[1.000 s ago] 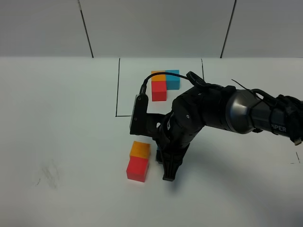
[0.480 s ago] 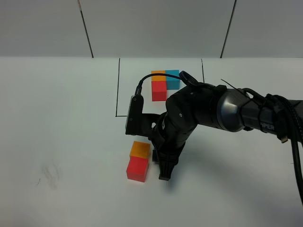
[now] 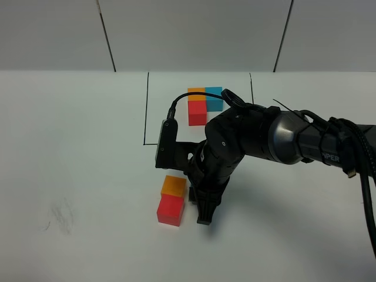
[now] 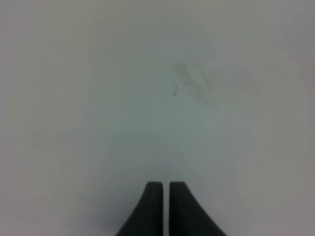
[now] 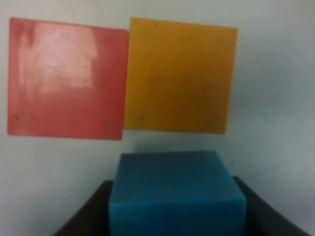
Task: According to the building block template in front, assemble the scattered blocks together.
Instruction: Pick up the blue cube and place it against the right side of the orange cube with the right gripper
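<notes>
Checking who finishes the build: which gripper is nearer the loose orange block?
Right. The right gripper, holding the blue block, sits just beside the orange block. The left gripper is shut over bare table, no blocks in its view.

Even, bright overhead light, soft shadow beneath the arm (image 3: 258, 141); both wrist views blurred, red cube (image 5: 66, 78) glaring.

Two loose cubes (image 3: 171, 200) touching, front of framed trio (image 3: 204, 103); third cube (image 5: 176, 193) in right pincer (image 3: 202, 216), beside pair.

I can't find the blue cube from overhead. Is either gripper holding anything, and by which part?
The right gripper holds the blue cube by two opposite side faces. The left gripper is shut on nothing.
</notes>
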{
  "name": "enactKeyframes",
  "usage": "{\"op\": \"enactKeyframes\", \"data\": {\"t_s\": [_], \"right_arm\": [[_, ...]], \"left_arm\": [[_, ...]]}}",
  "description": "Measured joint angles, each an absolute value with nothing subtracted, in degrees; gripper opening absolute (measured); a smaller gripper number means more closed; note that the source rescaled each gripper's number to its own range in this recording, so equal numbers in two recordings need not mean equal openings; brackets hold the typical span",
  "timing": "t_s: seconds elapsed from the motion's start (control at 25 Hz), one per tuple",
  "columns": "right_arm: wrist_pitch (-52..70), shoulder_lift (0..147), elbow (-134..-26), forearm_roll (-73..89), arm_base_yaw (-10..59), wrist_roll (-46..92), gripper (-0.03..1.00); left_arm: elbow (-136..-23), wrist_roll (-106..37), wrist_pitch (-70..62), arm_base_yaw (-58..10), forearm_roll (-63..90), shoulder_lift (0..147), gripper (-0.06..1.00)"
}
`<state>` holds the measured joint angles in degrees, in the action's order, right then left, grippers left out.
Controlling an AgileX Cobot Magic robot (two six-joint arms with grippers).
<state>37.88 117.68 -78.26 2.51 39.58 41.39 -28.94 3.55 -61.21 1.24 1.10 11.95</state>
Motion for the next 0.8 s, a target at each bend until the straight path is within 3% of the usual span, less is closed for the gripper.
{"op": "enactKeyframes", "data": {"t_s": [0.8], "right_arm": [[37.61, 118.73, -80.01, 2.74, 39.58, 41.39, 0.59]], "left_arm": [[-28.94, 3.64, -61.21, 1.24, 1.1, 11.95, 0.01]]}}
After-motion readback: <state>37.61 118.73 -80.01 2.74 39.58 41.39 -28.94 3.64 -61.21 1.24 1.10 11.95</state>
